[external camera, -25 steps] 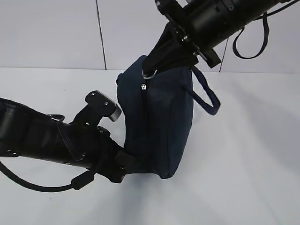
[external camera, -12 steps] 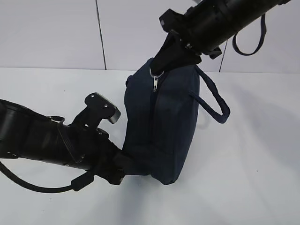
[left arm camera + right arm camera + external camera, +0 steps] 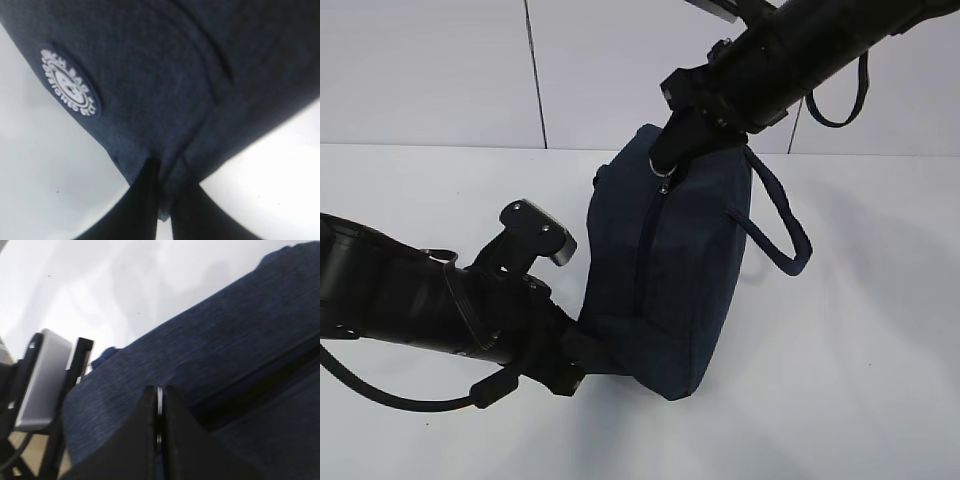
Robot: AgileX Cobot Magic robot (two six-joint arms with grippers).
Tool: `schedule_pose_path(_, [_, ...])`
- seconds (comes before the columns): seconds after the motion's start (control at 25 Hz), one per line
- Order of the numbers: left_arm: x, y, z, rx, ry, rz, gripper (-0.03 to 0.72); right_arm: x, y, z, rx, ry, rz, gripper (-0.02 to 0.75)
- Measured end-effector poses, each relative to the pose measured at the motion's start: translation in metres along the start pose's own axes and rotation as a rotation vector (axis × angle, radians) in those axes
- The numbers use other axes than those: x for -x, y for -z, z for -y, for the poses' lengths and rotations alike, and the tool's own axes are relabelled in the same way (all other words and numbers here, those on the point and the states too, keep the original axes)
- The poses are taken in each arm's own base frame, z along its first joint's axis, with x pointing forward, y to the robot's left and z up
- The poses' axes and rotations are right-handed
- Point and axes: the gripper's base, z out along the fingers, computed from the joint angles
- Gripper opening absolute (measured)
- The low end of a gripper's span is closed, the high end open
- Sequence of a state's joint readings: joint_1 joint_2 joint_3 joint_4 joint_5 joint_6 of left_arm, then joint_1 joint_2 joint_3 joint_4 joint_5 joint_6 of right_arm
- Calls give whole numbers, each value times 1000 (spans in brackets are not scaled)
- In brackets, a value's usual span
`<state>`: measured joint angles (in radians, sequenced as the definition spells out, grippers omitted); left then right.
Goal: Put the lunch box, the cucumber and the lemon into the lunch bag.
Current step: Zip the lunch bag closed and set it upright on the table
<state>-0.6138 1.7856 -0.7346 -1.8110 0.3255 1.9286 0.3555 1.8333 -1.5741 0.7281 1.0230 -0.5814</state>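
Both grippers are clamped on the navy lunch bag [image 3: 665, 270] standing mid-table: the left gripper [image 3: 161, 200] pinches its near bottom corner, while the right gripper [image 3: 159, 425] is closed tight on the metal zipper ring [image 3: 663, 186] up top.

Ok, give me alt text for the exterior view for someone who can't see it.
A navy lunch bag stands on a white table, gripped at both ends: the right claw pinches the zipper's ring pull on top, and the left claw clamps its lower corner.
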Motion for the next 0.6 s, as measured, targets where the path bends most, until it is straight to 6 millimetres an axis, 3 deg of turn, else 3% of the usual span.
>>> schedule_pose_path(0.44, [-1,0,0,1,1,-4,13,9,-4,21,-172,58,98,20])
schedule_pose_path(0.6, [-1,0,0,1,0,-4,13,14,2,33,-233,51,166,20])
